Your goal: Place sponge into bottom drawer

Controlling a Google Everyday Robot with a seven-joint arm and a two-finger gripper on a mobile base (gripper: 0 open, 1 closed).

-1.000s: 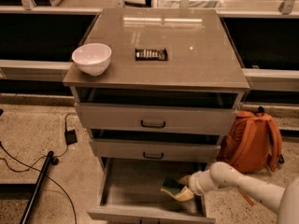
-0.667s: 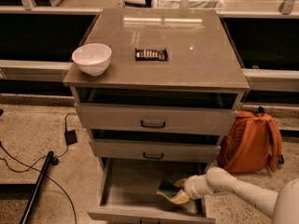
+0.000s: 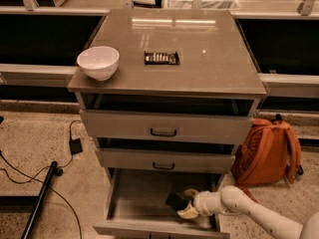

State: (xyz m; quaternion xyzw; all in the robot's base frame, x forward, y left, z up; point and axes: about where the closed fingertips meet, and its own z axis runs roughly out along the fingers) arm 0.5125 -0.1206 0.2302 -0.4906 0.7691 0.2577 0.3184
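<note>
The bottom drawer [image 3: 134, 203] is pulled out, showing its flat grey floor. My gripper [image 3: 185, 203] reaches in from the right on a white arm and sits low over the right part of the drawer floor. It is open beside the sponge [image 3: 174, 200], whose dark green side shows just left of the pale fingertips [image 3: 190, 213]. I cannot tell whether the sponge touches the floor.
The two upper drawers [image 3: 164, 128] stand slightly open. A white bowl [image 3: 98, 61] and a dark snack packet [image 3: 161, 58] lie on the cabinet top. An orange backpack [image 3: 266, 151] leans at the right. Cables and a black pole [image 3: 42, 193] lie on the floor at the left.
My gripper has moved left across the bottom drawer and opened, letting go of the sponge, and the arm reaches further in.
</note>
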